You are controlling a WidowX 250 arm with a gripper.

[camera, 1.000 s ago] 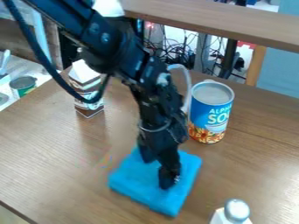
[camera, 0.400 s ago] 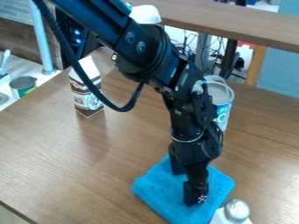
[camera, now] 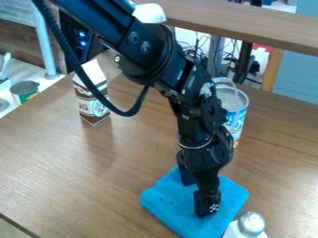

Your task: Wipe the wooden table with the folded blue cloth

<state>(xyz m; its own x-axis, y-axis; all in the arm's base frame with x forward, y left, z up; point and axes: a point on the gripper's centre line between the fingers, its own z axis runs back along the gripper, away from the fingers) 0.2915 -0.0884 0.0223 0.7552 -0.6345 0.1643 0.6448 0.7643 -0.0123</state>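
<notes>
From the cloth (camera: 166, 200), you can pass over open tabletop (camera: 62, 172) toward nine o'clock; the shaker (camera: 251, 224) blocks four, the can (camera: 233, 100) one, the carton (camera: 90, 107) eleven.

A blue cloth (camera: 176, 203) lies flat on the brown wooden table (camera: 74, 172).

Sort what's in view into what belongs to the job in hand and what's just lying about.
Part of the job:
- blue cloth
- hand, open at the cloth

Just lying about:
- carton
- big can, partly behind the arm
- silver-topped shaker
- small green can, far left
</notes>
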